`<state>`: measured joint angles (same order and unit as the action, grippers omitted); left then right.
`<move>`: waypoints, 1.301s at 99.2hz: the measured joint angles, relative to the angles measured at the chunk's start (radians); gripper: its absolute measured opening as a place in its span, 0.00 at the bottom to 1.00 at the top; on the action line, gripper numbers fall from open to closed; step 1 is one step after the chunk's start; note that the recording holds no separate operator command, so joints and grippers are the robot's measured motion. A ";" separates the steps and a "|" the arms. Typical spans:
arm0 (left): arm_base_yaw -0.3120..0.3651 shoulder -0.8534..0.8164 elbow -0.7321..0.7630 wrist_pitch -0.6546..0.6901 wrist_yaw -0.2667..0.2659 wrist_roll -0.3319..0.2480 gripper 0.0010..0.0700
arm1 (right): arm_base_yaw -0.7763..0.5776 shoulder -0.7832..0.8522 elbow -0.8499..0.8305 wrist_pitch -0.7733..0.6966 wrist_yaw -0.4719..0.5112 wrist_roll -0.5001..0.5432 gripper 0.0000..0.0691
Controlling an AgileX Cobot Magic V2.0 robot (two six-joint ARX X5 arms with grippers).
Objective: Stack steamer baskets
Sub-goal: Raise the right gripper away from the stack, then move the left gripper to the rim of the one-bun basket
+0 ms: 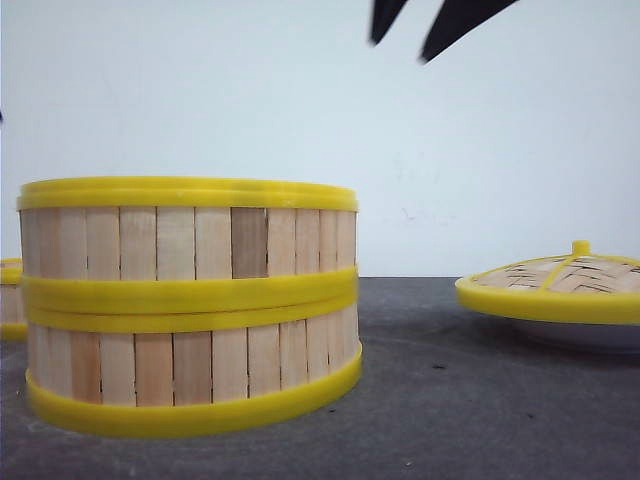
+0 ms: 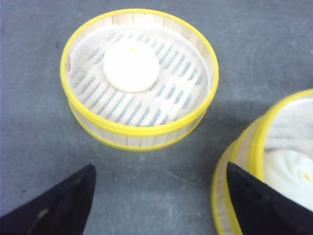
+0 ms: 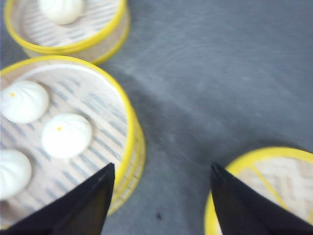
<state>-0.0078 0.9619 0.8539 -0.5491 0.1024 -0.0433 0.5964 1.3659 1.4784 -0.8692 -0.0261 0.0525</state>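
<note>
Standing near the desk's (image 1: 450, 400) front-left area, two steamer baskets form a stack (image 1: 190, 305), one seated squarely on the other, yellow rims meeting at mid-height. Right wrist view: the upper basket (image 3: 73, 122) holds three white buns (image 3: 66, 134) on a slatted floor. A third basket (image 2: 139, 78) sits alone on the desk just beside the stack, further left; front view shows only a sliver of it at the left edge (image 1: 10, 300). It holds one white bun (image 2: 131, 66) at its centre, on a pale liner over the slats.

Domed woven lid (image 1: 560, 285) with yellow rim and knob rests on a white plate (image 1: 590, 335) toward the desk's right side, well apart from the stack.

Left gripper (image 2: 161, 196): fingers spread apart, holding nothing, above bare desk between the lone basket and the stack. Right gripper (image 3: 161, 196): fingers apart, empty, above the desk between the stack and the lid; its dark fingertips (image 1: 440, 30) show at the top of the front view.
</note>
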 joint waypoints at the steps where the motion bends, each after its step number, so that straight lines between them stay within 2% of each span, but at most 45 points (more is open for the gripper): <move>1: 0.002 0.010 0.003 -0.001 0.000 -0.001 0.74 | -0.002 -0.007 0.000 -0.006 0.002 -0.001 0.55; 15: 0.041 0.142 0.071 0.008 0.002 -0.004 0.74 | -0.039 -0.113 -0.034 -0.064 0.006 -0.004 0.56; 29: 0.070 0.270 0.150 0.019 0.005 -0.004 0.74 | -0.087 -0.198 -0.119 -0.079 0.055 -0.004 0.60; 43: 0.107 0.385 0.218 0.021 0.005 -0.002 0.74 | -0.137 -0.274 -0.214 -0.091 0.058 -0.003 0.62; 56: 0.144 0.483 0.277 0.031 0.005 -0.002 0.74 | -0.188 -0.349 -0.311 -0.092 0.057 0.005 0.76; 65: 0.168 0.543 0.307 0.045 0.005 -0.002 0.74 | -0.217 -0.384 -0.372 -0.093 0.057 0.008 0.79; 84: 0.200 0.671 0.359 0.073 0.005 -0.002 0.74 | -0.238 -0.430 -0.433 -0.118 0.057 0.010 0.80; 106: 0.200 0.807 0.436 0.087 0.005 -0.002 0.74 | -0.238 -0.457 -0.434 -0.118 0.057 0.027 0.80; 129: 0.200 0.878 0.441 0.125 0.004 -0.003 0.73 | -0.238 -0.457 -0.434 -0.117 0.057 0.033 0.80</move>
<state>0.1921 1.8400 1.2953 -0.4244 0.1062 -0.0460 0.3588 0.9092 1.0443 -0.9867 0.0307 0.0856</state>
